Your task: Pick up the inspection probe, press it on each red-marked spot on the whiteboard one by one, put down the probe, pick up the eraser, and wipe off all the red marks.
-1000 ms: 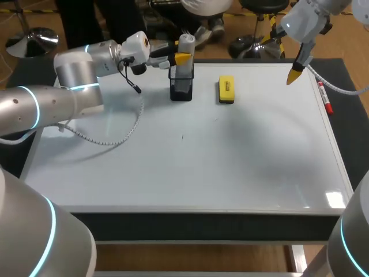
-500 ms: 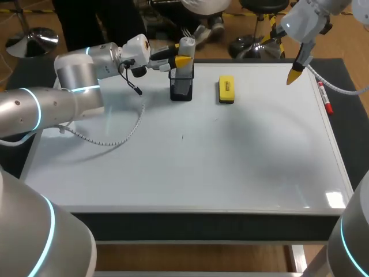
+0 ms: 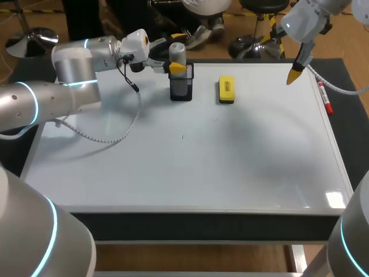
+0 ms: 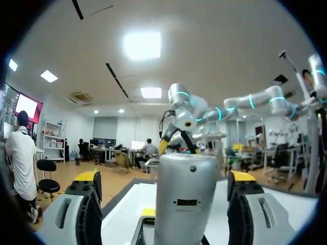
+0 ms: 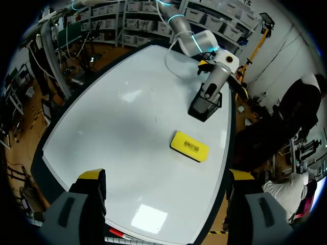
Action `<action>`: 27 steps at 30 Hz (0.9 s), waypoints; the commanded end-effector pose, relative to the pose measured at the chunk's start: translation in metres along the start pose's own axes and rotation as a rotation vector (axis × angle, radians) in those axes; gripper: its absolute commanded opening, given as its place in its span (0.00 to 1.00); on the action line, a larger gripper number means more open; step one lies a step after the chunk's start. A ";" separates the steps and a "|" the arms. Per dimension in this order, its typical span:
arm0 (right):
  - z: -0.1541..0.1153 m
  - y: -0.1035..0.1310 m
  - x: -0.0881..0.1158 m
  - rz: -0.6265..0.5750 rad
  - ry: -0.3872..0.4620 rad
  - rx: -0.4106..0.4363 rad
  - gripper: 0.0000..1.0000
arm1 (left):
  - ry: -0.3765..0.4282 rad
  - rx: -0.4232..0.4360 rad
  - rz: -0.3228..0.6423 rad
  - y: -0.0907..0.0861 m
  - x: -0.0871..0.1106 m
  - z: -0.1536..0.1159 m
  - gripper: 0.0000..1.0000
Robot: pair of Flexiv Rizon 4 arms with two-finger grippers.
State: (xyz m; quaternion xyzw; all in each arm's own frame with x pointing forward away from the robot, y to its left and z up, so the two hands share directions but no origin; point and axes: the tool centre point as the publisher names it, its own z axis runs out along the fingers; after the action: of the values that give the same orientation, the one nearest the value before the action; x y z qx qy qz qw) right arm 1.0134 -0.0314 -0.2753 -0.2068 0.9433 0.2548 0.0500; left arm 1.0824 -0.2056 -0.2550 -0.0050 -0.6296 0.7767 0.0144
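The grey inspection probe [image 3: 177, 53] stands in a black mesh holder [image 3: 181, 88] at the back of the whiteboard [image 3: 230, 161]. My left gripper [image 3: 176, 63] is around the probe's upper part. In the left wrist view the probe [image 4: 185, 196] rises between the left gripper's [image 4: 164, 176] fingers with a gap on each side, so the gripper is open. A yellow eraser [image 3: 226, 90] lies just right of the holder. My right gripper [image 3: 295, 74] hangs open and empty over the back right corner; from its own view [image 5: 166, 176] the eraser [image 5: 190, 146] and probe [image 5: 214, 81] lie ahead. No red marks show on the board.
A red marker [image 3: 327, 104] lies along the board's right edge. A white cable [image 3: 118, 135] from my left arm loops over the board's left part. A tiny dark speck [image 3: 183, 137] sits near the board's middle.
My left gripper has gone from shut on the probe to open. The probe now sits lower in the holder, and the left wrist has shifted slightly left and back.
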 end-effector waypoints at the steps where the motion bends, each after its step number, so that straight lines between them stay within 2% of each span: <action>1: -0.001 0.000 0.000 -0.001 0.003 0.003 1.00 | -0.009 -0.040 0.007 -0.010 0.006 0.000 1.00; 7: -0.001 0.000 0.000 -0.001 0.003 0.003 1.00 | -0.009 -0.109 0.034 -0.015 0.008 -0.002 1.00; 9: -0.001 0.000 0.000 -0.001 0.003 0.003 1.00 | -0.013 -0.158 0.049 -0.018 0.010 -0.003 1.00; 19: -0.001 0.000 0.000 -0.001 0.003 0.003 1.00 | -0.019 -0.328 0.184 -0.034 0.019 -0.012 1.00; 27: -0.001 0.000 0.000 -0.001 0.003 0.003 1.00 | -0.044 -0.410 0.251 -0.047 0.022 -0.028 1.00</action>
State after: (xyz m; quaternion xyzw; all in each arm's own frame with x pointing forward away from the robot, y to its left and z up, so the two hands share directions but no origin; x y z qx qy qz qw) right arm 1.0134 -0.0314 -0.2753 -0.2068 0.9433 0.2548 0.0500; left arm 1.0740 -0.1757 -0.2232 -0.0885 -0.7266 0.6774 -0.0729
